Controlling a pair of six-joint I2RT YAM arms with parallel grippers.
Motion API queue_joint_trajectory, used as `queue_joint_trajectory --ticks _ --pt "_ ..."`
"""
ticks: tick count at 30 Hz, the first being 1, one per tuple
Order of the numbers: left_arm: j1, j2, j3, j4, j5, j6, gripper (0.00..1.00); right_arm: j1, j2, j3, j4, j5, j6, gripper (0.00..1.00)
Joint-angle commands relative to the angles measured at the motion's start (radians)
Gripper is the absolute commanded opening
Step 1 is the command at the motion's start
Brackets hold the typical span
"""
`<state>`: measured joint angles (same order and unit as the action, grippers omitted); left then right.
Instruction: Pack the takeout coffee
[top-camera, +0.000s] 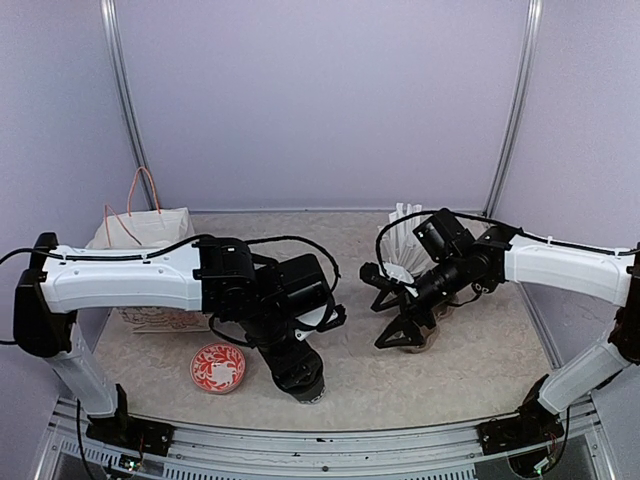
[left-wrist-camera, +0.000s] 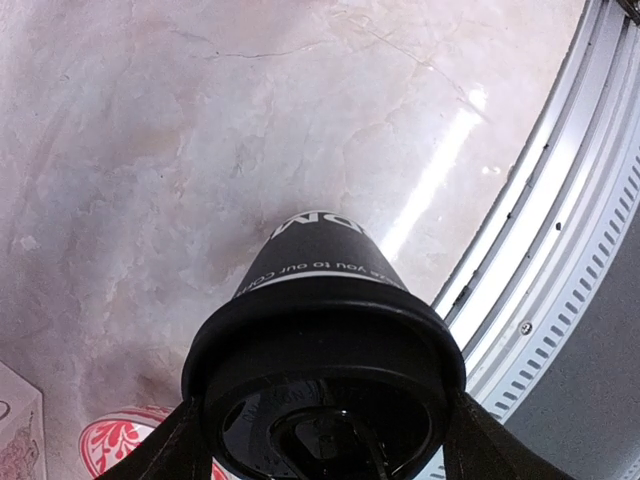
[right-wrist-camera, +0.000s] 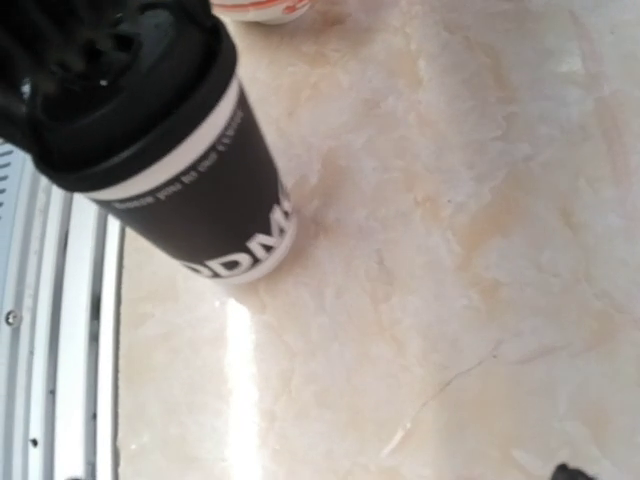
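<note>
1. As I read it, the step in hand was the grasp. The lid (left-wrist-camera: 325, 345) sat on the takeout coffee (left-wrist-camera: 318, 262), so capping looked finished, and bagging was not yet done.
2. My left gripper (left-wrist-camera: 330, 445) was open around the cup at the lid's rim, with a finger on either side. The cup stood upright near the front edge of the table (top-camera: 460, 375), just right of the red patterned dish (top-camera: 218, 367). I could not tell whether its base touched the tabletop.
3. My right gripper (top-camera: 388, 310) hung with its jaws spread wide and nothing between them, well apart from the cup.
4. I judged that the next move called for lifting the cup level, bringing it back and leftward over the white paper bag (top-camera: 150, 232), and lowering it straight through the top. The grip would have to be firm so the cup did not tip.
5. Containers:
   - The bag's inside was hidden from me.
   - The cup's contents were out of sight under the lid.
   - White straws (top-camera: 404, 232) stuck up behind the right arm, and their holder was mostly hidden.
</note>
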<state>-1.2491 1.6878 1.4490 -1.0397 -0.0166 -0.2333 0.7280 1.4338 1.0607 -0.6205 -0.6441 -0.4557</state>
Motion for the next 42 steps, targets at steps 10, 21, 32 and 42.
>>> queue_joint_trajectory --ticks 10,21,32,42 --pt "-0.051 0.119 0.16 -0.064 -0.115 0.057 0.9 -0.005 -0.016 -0.016 0.007 -0.046 0.011 1.0" --pt "-0.005 -0.154 -0.057 0.266 -0.325 -0.243 0.98 0.002 0.131 0.034 -0.042 -0.249 0.08 0.9" --pt "0.063 -0.422 -0.522 0.599 -0.032 -0.64 0.82 0.083 0.284 0.123 -0.059 -0.248 0.156 0.53" --pt "0.063 -0.429 -0.667 0.696 0.061 -0.68 0.76 0.133 0.402 0.226 -0.103 -0.309 0.169 0.58"
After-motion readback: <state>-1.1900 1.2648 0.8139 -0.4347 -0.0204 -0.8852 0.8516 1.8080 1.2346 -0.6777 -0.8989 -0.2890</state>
